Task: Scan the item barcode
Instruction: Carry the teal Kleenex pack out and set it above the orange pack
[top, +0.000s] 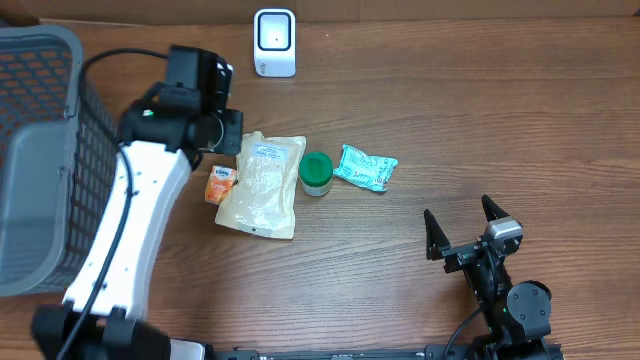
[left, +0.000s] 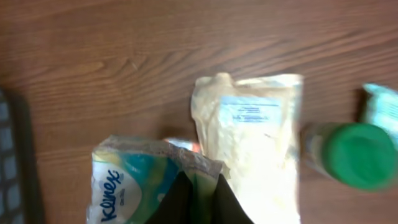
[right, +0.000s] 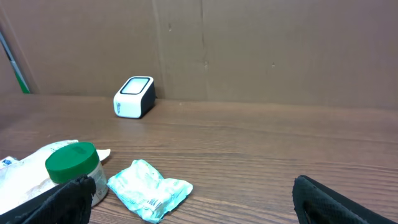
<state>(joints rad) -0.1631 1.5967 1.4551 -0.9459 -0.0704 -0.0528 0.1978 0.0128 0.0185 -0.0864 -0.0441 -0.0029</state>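
Kleenex tissue pack (left: 127, 183): likely light, soft, with slippery crinkly film; left gripper (left: 200, 186) clamped on its gathered edge, bulk left of the fingers; right gripper (top: 460, 212) empty, agape.

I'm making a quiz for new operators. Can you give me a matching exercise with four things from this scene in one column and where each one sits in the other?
Things:
1. scanner
2. Kleenex pack
3. jar
4. basket

Places:
A. at the far left
B. between the pouch and the teal packet
C. pinched in the left gripper
D. at the far side, apart from the rest

Pairs: 1-D, 2-C, 3-B, 4-A
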